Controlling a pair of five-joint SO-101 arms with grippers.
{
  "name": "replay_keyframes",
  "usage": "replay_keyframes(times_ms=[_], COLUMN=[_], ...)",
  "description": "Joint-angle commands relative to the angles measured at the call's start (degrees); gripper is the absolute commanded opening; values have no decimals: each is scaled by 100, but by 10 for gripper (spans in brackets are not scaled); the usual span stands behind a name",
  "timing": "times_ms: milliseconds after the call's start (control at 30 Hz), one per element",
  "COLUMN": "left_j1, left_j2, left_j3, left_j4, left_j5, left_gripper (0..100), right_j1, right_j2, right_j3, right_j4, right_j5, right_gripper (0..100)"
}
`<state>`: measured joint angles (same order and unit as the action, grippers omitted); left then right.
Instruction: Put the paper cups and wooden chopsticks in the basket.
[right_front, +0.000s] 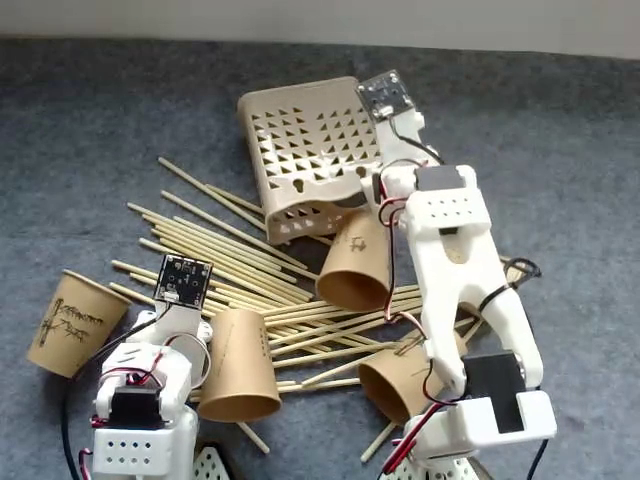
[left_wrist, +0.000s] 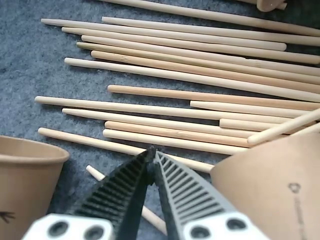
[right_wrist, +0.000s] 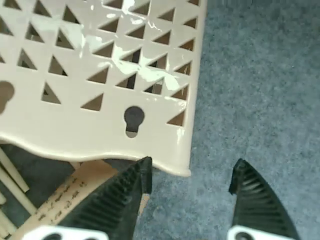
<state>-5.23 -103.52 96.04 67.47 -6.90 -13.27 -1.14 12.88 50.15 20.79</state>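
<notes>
Both arms are white moulded plastic with black servo blocks and rows of small holes, the left arm and the right arm alike. Red and black cables loop along them. The left claw and right claw are black and ribbed, on white bases with screw holes.

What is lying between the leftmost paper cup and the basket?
In the high view, loose wooden chopsticks lie on the grey surface between the leftmost paper cup and the basket.

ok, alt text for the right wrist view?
The right gripper hangs open by a corner of the cream perforated basket on grey carpet. A brown paper cup lies at the basket's edge, chopstick ends beside it.
</notes>
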Motion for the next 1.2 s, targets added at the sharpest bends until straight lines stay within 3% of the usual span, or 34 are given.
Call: replay_keyframes(times_ms=[0, 200, 367, 467, 900, 1167], left_j1=[57, 57, 57, 57, 57, 57], left_j2=[-13, -13, -13, -13, -13, -13], left_j3=[110, 110, 110, 110, 110, 110], left_j4=[9, 9, 9, 9, 9, 9], left_j5=[9, 9, 9, 9, 9, 9], left_gripper=[7, 7, 7, 7, 7, 7], right_j1=[92, 92, 92, 66, 92, 101], right_j2=[-110, -163, -180, -136, 462, 1226], right_j3=[470, 840, 787, 681, 1015, 1007], right_j4=[-945, -1235, -259, -180, -2193, -2800], right_j5=[88, 97, 88, 97, 97, 53], right_gripper=[256, 256, 256, 256, 256, 255])
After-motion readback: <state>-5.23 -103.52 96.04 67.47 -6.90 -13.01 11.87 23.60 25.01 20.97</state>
